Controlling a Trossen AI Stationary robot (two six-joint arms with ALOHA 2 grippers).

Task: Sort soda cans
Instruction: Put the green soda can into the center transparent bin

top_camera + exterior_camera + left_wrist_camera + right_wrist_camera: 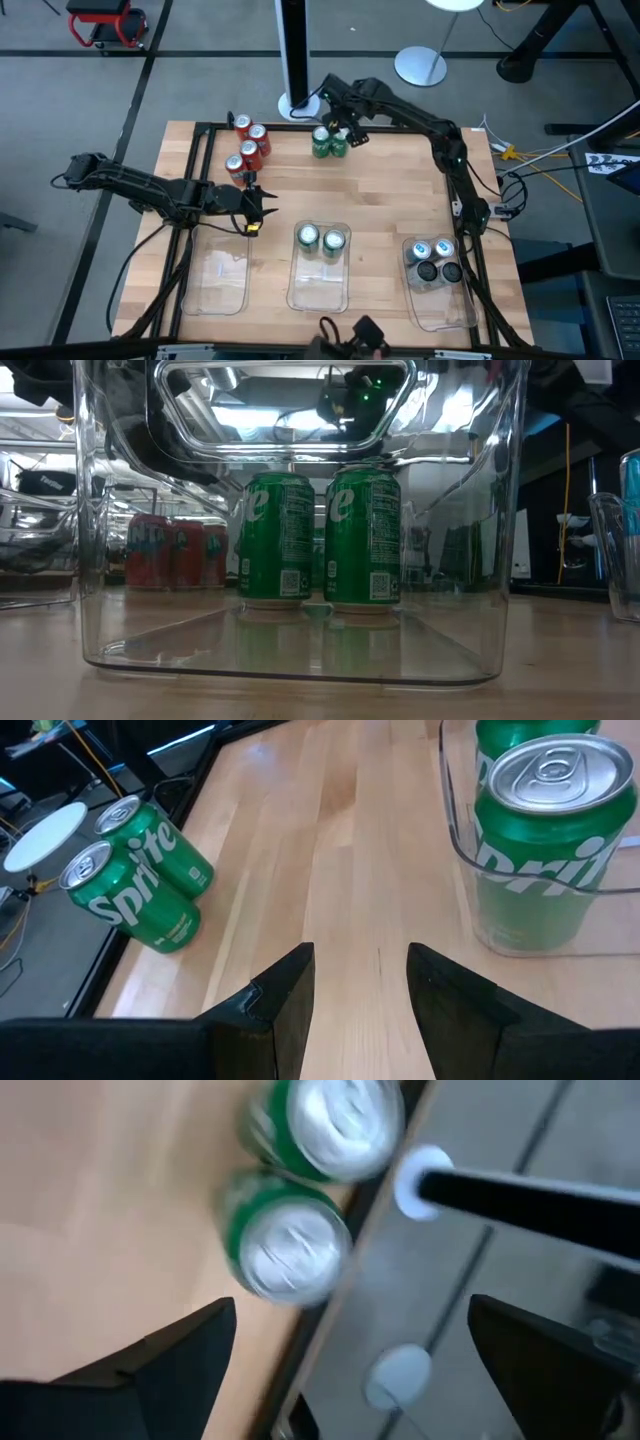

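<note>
Red cans (249, 148): four, far-left bench (380, 190) edge.
Green cans: two loose (329, 143) at far edge; two in middle tray (318, 272).
Silver-blue/dark cans (434, 259): four, right tray.
Trays: three, clear plastic, rectangular.
Left hand (264, 207): part-spread, empty.
Right hand (343, 125): spread wide over loose green pair.

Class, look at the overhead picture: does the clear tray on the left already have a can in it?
No. The left tray holds nothing, while the middle tray has two green cans and the right tray holds four.

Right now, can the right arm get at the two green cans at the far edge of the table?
Probably yes. The right claw hangs open just beside the two green cans, with nothing between them; they stand upright and touching, so separating one may be fiddly.
</note>
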